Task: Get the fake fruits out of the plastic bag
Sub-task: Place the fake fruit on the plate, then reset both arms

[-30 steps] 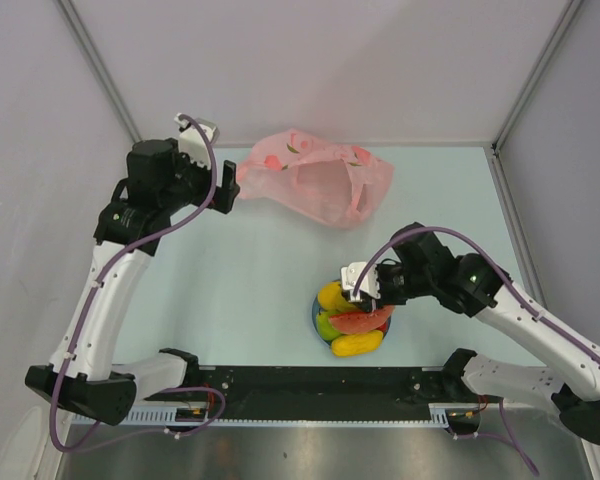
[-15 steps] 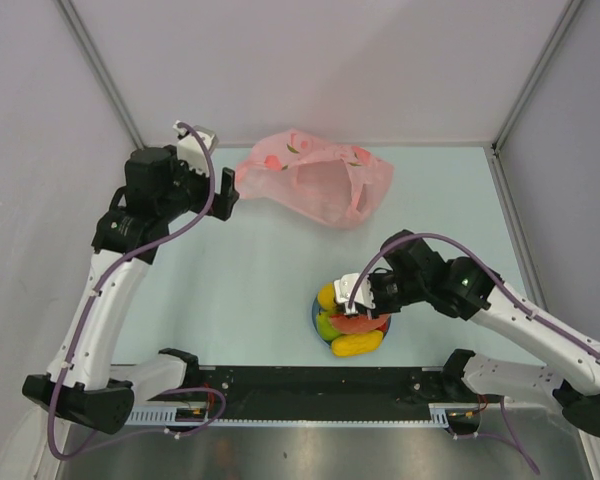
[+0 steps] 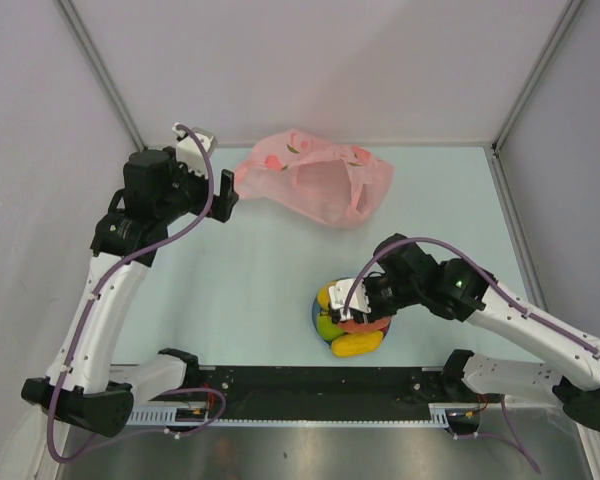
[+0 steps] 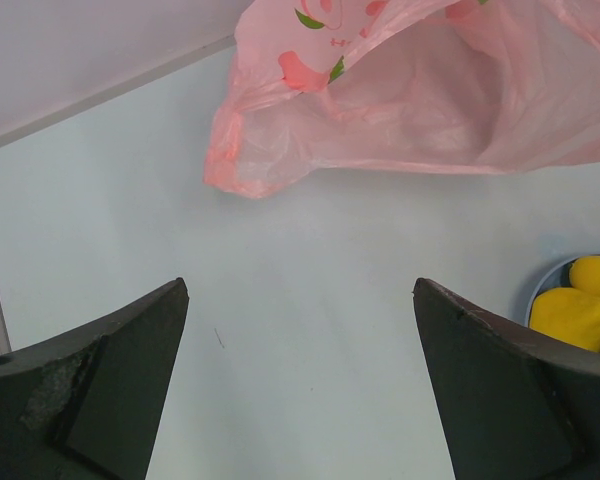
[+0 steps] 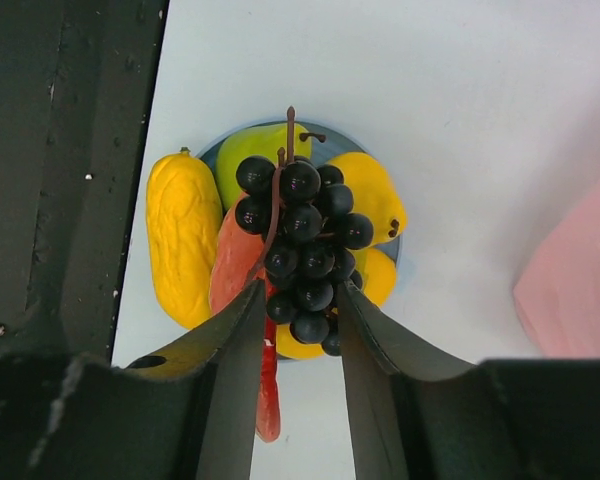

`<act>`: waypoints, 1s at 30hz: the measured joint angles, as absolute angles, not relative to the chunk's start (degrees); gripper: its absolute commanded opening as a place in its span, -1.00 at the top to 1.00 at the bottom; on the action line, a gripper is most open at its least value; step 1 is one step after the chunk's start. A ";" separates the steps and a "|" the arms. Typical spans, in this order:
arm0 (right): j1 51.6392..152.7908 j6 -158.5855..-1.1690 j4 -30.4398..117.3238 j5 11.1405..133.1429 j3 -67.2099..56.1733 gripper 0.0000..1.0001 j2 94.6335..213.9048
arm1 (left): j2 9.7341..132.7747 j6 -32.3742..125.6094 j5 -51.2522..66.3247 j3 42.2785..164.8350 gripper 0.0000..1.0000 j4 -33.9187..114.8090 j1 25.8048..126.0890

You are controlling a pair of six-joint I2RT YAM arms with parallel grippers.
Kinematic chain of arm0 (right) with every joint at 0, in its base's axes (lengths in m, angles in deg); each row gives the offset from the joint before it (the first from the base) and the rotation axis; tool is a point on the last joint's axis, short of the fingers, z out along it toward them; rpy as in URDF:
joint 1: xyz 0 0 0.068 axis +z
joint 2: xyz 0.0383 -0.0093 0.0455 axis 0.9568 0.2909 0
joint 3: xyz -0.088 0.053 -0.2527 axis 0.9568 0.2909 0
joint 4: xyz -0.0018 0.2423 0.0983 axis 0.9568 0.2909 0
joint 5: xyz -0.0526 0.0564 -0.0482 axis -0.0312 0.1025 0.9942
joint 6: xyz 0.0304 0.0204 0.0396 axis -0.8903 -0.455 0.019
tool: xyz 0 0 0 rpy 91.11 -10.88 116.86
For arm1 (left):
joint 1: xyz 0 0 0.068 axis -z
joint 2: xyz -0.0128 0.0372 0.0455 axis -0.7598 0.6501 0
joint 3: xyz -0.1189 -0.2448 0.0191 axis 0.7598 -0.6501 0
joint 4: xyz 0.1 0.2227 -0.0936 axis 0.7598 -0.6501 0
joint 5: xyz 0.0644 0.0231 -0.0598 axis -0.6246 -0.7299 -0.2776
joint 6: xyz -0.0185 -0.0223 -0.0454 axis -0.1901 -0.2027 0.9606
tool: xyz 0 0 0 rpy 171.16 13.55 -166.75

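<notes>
Grapes (image 5: 302, 255), a dark glossy bunch, sit over the heaped blue plate (image 3: 313, 316) near the arm bases, being let go by the right fingers (image 5: 230, 370). The bunch looks light, hard and knobbly, likely to slip on its beads, so the stem seems the surer hold. Only the right wrist view shows that release, with the yellow fruit (image 5: 183, 238) and watermelon slice (image 5: 232, 268) beneath. The left wrist view shows the left fingers (image 4: 110, 380) spread and empty, facing the limp plastic bag (image 4: 430, 90) on the far surface (image 3: 250, 270).
</notes>
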State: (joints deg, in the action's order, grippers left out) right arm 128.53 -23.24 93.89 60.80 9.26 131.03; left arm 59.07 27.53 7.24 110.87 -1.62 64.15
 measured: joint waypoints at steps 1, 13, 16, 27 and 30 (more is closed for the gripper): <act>128.53 -23.24 93.89 61.00 9.26 0.19 131.03 | 59.07 27.53 7.31 110.87 -0.99 -1.62 64.15; 117.27 -31.30 83.86 74.29 9.19 -1.00 128.10 | 57.32 27.53 5.43 107.99 -1.00 -1.43 64.04; 106.65 -37.12 79.75 77.85 8.91 -0.99 126.95 | 55.22 27.51 3.88 106.17 -1.00 -1.14 63.84; 74.28 -63.04 81.78 84.08 8.49 -0.99 132.48 | 47.84 27.53 0.53 95.46 -1.00 0.23 60.50; 72.73 -67.33 84.52 84.91 9.41 -0.99 133.66 | 46.35 27.79 0.97 91.33 -1.00 0.41 58.94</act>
